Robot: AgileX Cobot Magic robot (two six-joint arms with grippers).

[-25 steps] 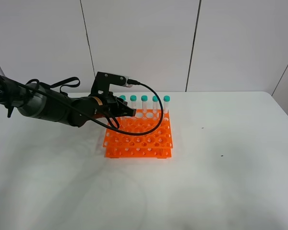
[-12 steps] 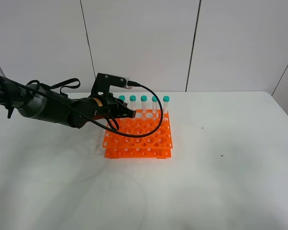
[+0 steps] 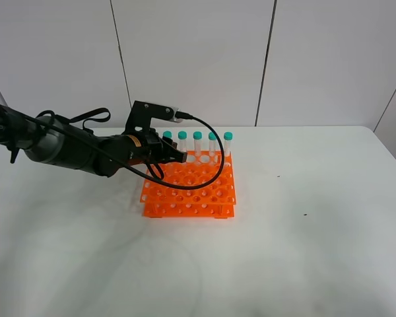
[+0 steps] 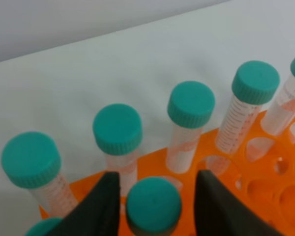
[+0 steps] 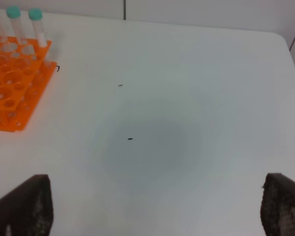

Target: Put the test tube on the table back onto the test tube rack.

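The orange test tube rack (image 3: 191, 190) stands on the white table (image 3: 303, 251), with several teal-capped tubes (image 3: 197, 144) upright in its back row. My left gripper (image 3: 174, 156) hovers over the rack's back left corner. In the left wrist view its two dark fingers (image 4: 102, 206) flank the teal cap of one upright test tube (image 4: 153, 204) standing in the rack (image 4: 265, 182), with small gaps on both sides. My right gripper (image 5: 160, 206) is wide open and empty over bare table, away from the rack (image 5: 12, 93). No tube lies on the table in view.
A black cable (image 3: 208, 142) loops from the left arm over the rack. Small dark specks (image 5: 130, 138) mark the table to the right of the rack. A white panelled wall (image 3: 264, 59) stands behind the table.
The rack and its tubes have shifted very slightly to the left. The left gripper has hardly moved.
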